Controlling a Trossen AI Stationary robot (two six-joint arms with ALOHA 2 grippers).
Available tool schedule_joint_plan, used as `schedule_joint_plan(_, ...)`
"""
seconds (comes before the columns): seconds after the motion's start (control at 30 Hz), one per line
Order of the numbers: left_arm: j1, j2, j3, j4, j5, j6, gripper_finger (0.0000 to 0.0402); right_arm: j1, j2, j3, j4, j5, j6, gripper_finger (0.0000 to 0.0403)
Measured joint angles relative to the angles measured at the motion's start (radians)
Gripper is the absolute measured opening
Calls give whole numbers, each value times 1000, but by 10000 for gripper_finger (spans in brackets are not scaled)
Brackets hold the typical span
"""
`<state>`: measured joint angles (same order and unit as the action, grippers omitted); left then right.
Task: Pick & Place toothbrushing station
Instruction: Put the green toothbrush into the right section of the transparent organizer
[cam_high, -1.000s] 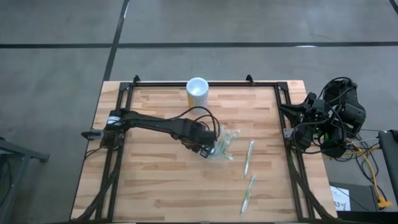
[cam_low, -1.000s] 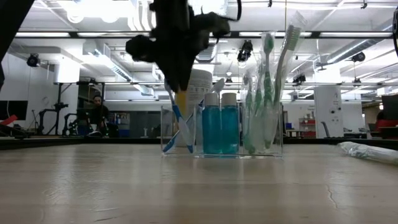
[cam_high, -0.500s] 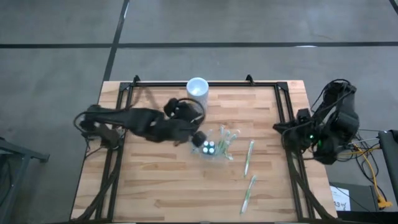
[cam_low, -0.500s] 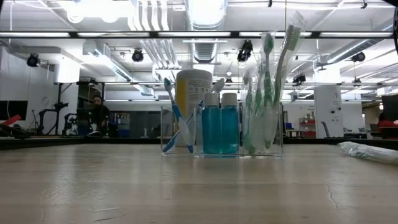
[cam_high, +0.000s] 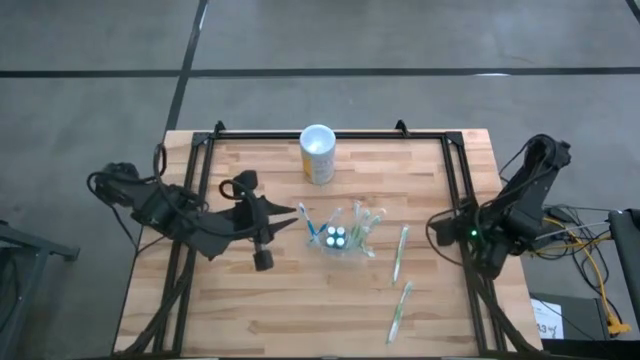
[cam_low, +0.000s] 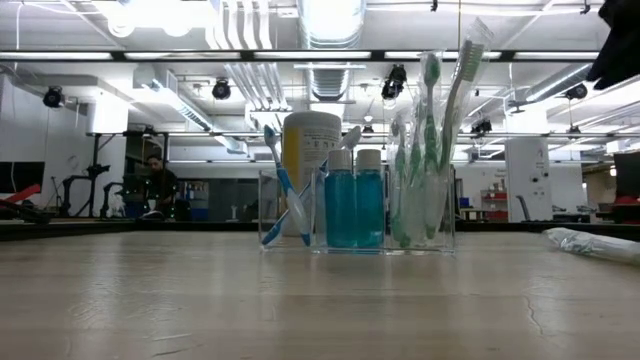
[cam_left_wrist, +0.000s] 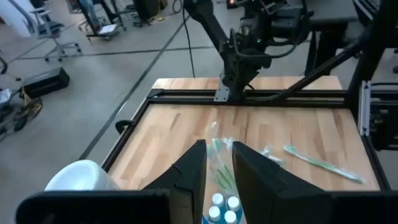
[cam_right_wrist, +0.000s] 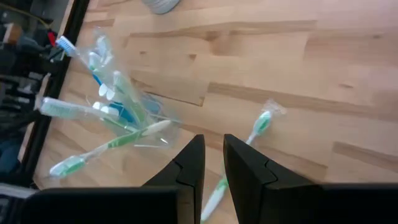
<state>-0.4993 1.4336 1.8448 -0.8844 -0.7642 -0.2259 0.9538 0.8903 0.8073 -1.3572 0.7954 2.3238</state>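
Note:
The toothbrushing station (cam_high: 340, 236) is a clear plastic holder standing upright on its base mid-table. It holds four blue bottles, a blue toothbrush and green ones (cam_low: 350, 205). My left gripper (cam_high: 290, 211) hovers to its left and points at it. Its fingers (cam_left_wrist: 217, 152) are slightly open with nothing between them. The station's bottle caps (cam_left_wrist: 221, 202) show just beyond them. My right gripper (cam_high: 442, 228) hangs at the table's right edge and tilts down toward the station (cam_right_wrist: 118, 106). Its fingers (cam_right_wrist: 213, 146) are nearly together and hold nothing.
A yellow cup with a white rim (cam_high: 318, 152) stands at the far edge behind the station. Two wrapped green toothbrushes (cam_high: 400, 252) (cam_high: 400, 310) lie on the wood to the station's right. Black frame rails run along the table's left and right sides.
My left gripper has drawn back from the station toward the table's left edge, rising out of the low view and rolling as it went. The station has stayed upright where it was. My right arm has sunk lower at the right edge and rolled its wrist.

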Motion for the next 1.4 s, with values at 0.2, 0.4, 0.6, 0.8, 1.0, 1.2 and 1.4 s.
schedule_joint_plan(0.2,-15,-90,-179,149,31,55,83,-54,44,-32,99,7,4,56)
schedule_joint_plan(0.4,-25,-238,-414,379,135,120,83,-126,127,-32,124,-64,26,56)
schedule_joint_plan(0.6,-26,-427,-699,624,135,124,83,-150,222,-32,198,-115,26,56)
schedule_joint_plan(0.8,-26,-584,-930,826,135,123,83,-157,291,-28,236,-122,27,56)
schedule_joint_plan(1.0,-26,-691,-1052,895,135,192,83,-169,320,-28,280,-140,32,56)
schedule_joint_plan(1.2,-26,-748,-1110,900,135,191,83,-198,359,-28,331,-169,33,56)
schedule_joint_plan(1.4,-26,-761,-1172,892,132,228,83,-218,401,-28,374,-177,29,56)
